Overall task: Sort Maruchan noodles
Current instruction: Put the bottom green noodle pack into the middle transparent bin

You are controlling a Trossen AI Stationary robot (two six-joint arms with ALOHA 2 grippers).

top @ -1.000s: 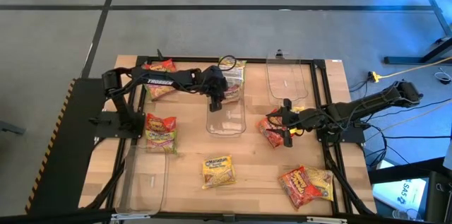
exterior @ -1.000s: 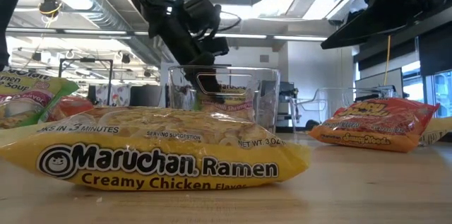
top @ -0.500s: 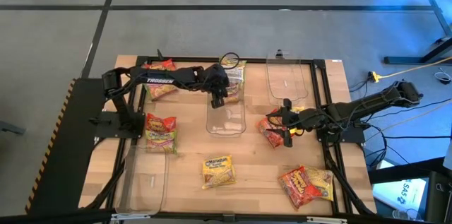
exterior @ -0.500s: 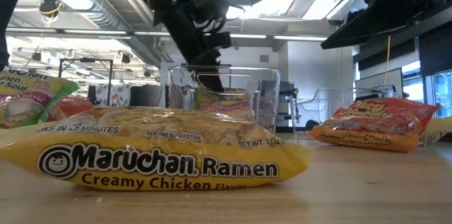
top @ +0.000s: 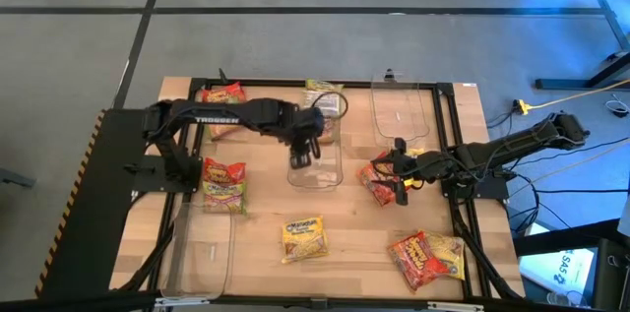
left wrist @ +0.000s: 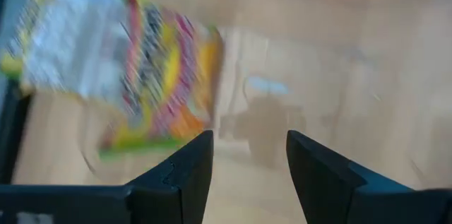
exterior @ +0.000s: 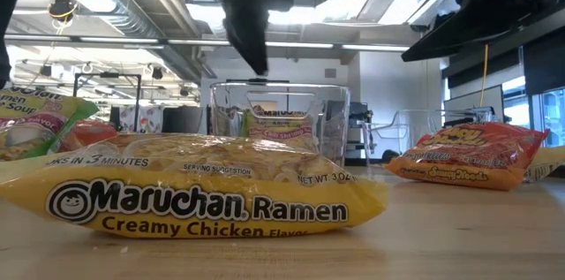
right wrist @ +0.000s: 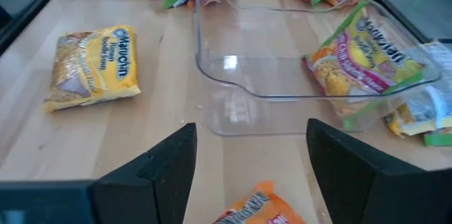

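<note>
High view. The left end effector (top: 304,151) hangs over the clear middle bin (top: 315,176) at the desk (top: 266,204) centre, its fingers spread with nothing between them. A green-edged noodle packet (top: 326,102) lies at the bin's far end. The right end effector (top: 394,178) hovers at the right, its fingers apart over a red packet (top: 377,182). Other packets lie loose: a yellow packet (top: 303,237) near the front, a red-and-yellow pair (top: 426,257) at the front right, a green-and-red packet (top: 224,183) at the left, and another far-left packet (top: 222,105) behind it. Two more clear bins stand on the desk, a left bin (top: 205,243) and a far-right bin (top: 401,113).

Low view. The yellow packet (exterior: 194,193), marked Creamy Chicken, fills the foreground. Behind it the middle bin (exterior: 331,130) holds a packet leaning on end.

Left wrist view. The two dark fingers (left wrist: 182,174) stand apart, empty, above the bin floor; a blurred packet (left wrist: 120,61) lies beyond.

Right wrist view. Its fingers (right wrist: 159,164) are spread, with a red packet edge (right wrist: 256,208) between them, not visibly pinched.
</note>
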